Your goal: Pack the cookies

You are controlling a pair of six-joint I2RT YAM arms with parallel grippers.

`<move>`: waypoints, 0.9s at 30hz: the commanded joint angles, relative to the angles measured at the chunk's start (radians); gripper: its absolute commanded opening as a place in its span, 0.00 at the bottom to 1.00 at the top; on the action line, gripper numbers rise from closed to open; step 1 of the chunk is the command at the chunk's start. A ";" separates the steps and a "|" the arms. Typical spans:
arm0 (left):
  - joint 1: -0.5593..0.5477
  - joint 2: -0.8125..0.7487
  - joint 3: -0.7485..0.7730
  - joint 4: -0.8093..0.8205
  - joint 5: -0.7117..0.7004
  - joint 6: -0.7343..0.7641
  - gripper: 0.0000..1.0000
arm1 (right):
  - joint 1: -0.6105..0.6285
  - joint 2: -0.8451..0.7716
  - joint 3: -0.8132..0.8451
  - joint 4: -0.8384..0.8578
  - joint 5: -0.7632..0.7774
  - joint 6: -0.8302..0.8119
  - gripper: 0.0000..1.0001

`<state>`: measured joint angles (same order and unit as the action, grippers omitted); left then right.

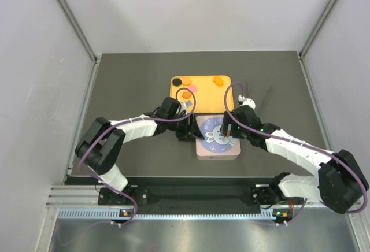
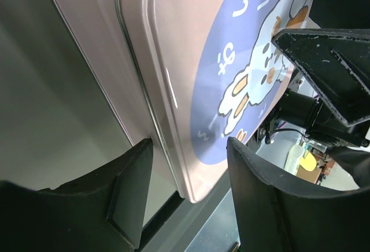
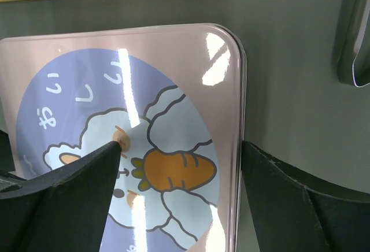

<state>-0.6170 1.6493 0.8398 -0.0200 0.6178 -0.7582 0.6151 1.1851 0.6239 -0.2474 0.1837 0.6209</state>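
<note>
tin lid is pale pink with a big periwinkle circle, a white bunny, an orange carrot and white Japanese lettering. tray is yellow-orange. cookies on it look orange and black, maybe one pink, hard to tell from up top. table is dark grey

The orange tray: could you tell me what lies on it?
Visible: one black cookie, orange cookies and a pink cookie. The arms cover its near part.
</note>
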 commanded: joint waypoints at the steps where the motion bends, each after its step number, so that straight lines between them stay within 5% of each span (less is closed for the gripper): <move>1: -0.021 -0.011 0.008 0.061 0.000 -0.013 0.58 | 0.058 0.034 0.057 -0.018 0.028 -0.013 0.86; 14: -0.023 0.001 0.002 0.040 -0.016 -0.027 0.59 | 0.064 0.127 0.073 -0.019 -0.001 -0.012 0.95; 27: -0.020 0.038 -0.050 0.069 -0.058 -0.099 0.64 | -0.083 0.082 0.082 0.007 -0.234 -0.075 0.99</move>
<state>-0.6254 1.6699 0.8104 0.0048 0.5785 -0.8436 0.5575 1.2743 0.6884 -0.2485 0.0582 0.5701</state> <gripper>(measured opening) 0.643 0.983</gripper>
